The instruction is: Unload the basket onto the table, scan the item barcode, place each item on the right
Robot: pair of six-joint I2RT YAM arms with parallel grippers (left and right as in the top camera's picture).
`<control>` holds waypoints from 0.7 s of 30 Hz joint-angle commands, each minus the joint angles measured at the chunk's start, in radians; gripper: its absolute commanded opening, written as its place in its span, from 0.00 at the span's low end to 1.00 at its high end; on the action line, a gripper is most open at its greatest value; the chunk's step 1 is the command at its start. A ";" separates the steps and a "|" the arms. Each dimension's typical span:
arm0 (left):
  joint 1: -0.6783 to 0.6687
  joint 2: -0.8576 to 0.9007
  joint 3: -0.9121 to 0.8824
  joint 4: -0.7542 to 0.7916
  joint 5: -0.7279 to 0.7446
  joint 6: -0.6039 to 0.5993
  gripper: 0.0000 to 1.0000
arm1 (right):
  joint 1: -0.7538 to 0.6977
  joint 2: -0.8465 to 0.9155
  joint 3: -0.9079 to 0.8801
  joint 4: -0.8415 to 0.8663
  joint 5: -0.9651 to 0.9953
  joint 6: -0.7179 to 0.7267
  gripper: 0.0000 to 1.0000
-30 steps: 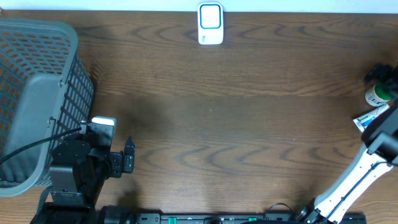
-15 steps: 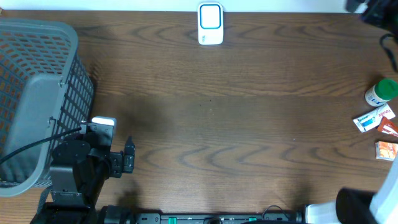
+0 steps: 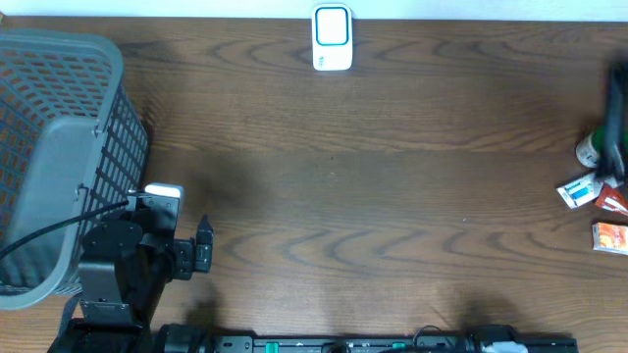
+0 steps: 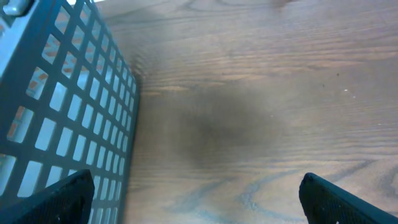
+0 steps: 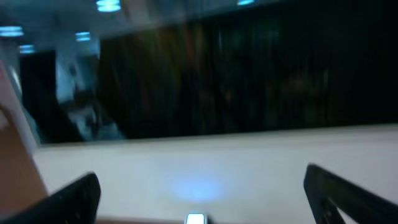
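Your left gripper [image 4: 200, 204] is parked at the near-left of the table [image 3: 392, 196], just beside the grey mesh basket [image 3: 59, 157]. Its jaws are wide with nothing between them, only bare wood below. The basket wall fills the left of that wrist view.

Your right gripper [image 5: 202, 198] also has its jaws wide and holds nothing. Its camera points off the table at a blurred wall and dark window. A small white thing shows at the bottom edge, too blurred to name. From overhead, the right arm [image 3: 615, 123] is only a dark smear at the far-right edge.

The scanner [image 3: 332, 37] stands at the far edge, centre, well apart from both grippers, with open wood between.

The possible items are clustered at the right edge:
- green-capped bottle [image 3: 589, 150], partly behind the arm smear
- white-and-blue box [image 3: 577, 192]
- red packet [image 3: 614, 200], just beside that box
- orange box [image 3: 610, 236], nearest you

I cannot tell which one carries the barcode. None of them is gripped.
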 commanded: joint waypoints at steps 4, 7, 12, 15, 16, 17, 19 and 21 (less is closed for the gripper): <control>-0.002 -0.007 0.010 -0.001 0.006 0.010 0.99 | 0.008 -0.344 -0.542 0.245 0.053 -0.050 0.99; -0.002 -0.007 0.010 -0.001 0.006 0.010 0.99 | -0.006 -0.470 -0.764 0.355 0.052 -0.030 0.99; -0.002 -0.007 0.010 -0.001 0.006 0.010 0.99 | -0.036 -0.611 -1.058 0.433 0.045 -0.019 0.99; -0.002 -0.007 0.010 -0.001 0.006 0.010 0.99 | -0.066 -0.673 -1.188 0.409 0.045 -0.019 0.99; -0.002 -0.007 0.010 -0.001 0.006 0.010 0.99 | -0.078 -0.692 -1.219 0.400 0.045 -0.020 0.99; -0.002 -0.007 0.010 -0.001 0.006 0.010 1.00 | -0.095 -0.715 -1.252 0.389 0.045 -0.020 0.99; -0.002 -0.007 0.010 -0.001 0.006 0.010 0.99 | -0.120 -0.758 -1.296 0.352 0.045 -0.020 0.99; -0.002 -0.007 0.010 -0.001 0.006 0.010 0.99 | -0.111 -0.785 -1.307 0.328 0.038 -0.042 0.99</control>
